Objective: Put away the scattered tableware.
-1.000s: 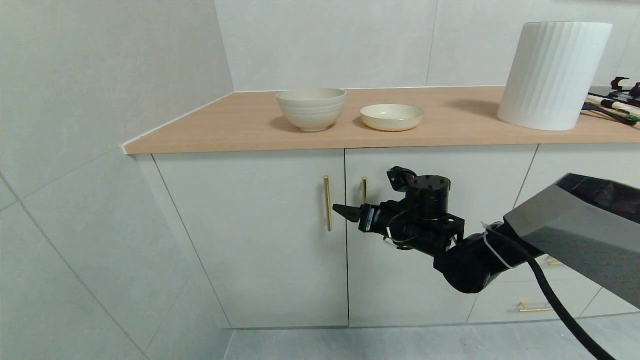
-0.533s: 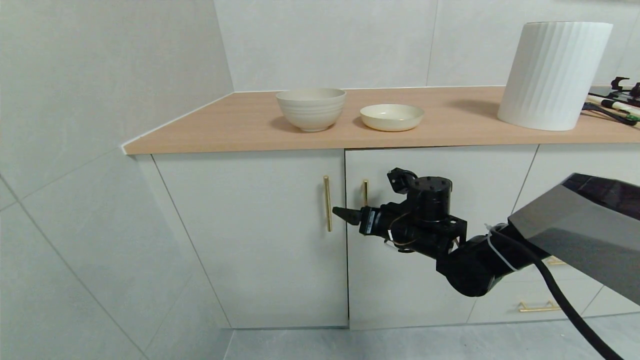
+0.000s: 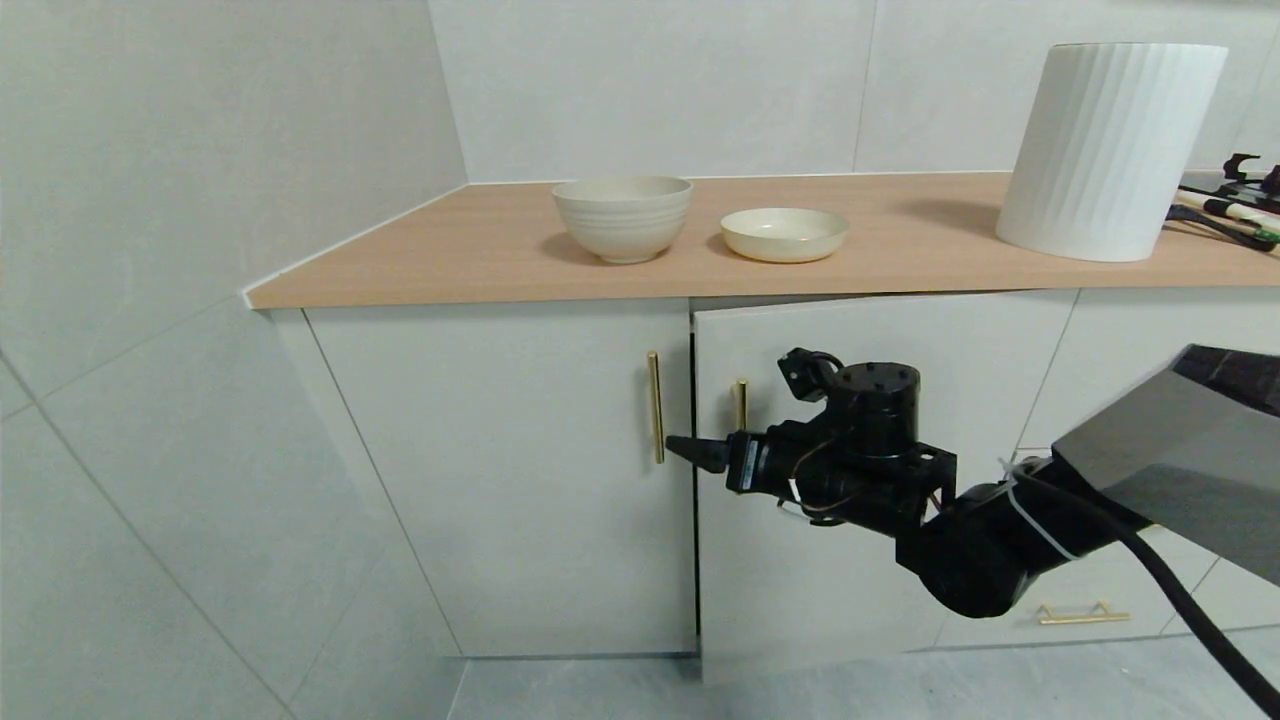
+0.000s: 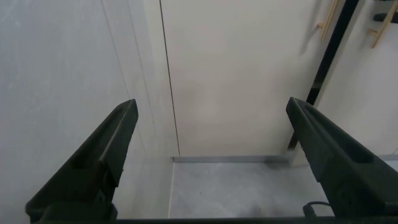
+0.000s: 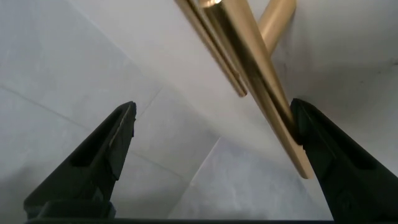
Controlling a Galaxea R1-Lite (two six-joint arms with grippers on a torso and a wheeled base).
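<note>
A cream deep bowl (image 3: 622, 217) and a shallow cream dish (image 3: 784, 233) sit side by side on the wooden counter (image 3: 450, 260). Below them, my right gripper (image 3: 712, 455) is at the gold handle (image 3: 741, 400) of the right cabinet door (image 3: 900, 340), which stands slightly ajar. In the right wrist view the gripper (image 5: 212, 109) is open, with the handle (image 5: 267, 106) lying against one finger (image 5: 323, 155). My left gripper (image 4: 211, 104) is open and holds nothing, low before the left cabinet door (image 4: 242, 81) and the floor.
A tall white ribbed container (image 3: 1110, 150) stands at the counter's right, with tools (image 3: 1225, 205) beyond it. The left door has its own gold handle (image 3: 654, 405). A drawer handle (image 3: 1084, 613) shows low on the right. A tiled wall (image 3: 150, 300) closes the left side.
The right cabinet door has swung out from shut to slightly ajar, and a dark gap shows at its edge. My right gripper moved back with the handle.
</note>
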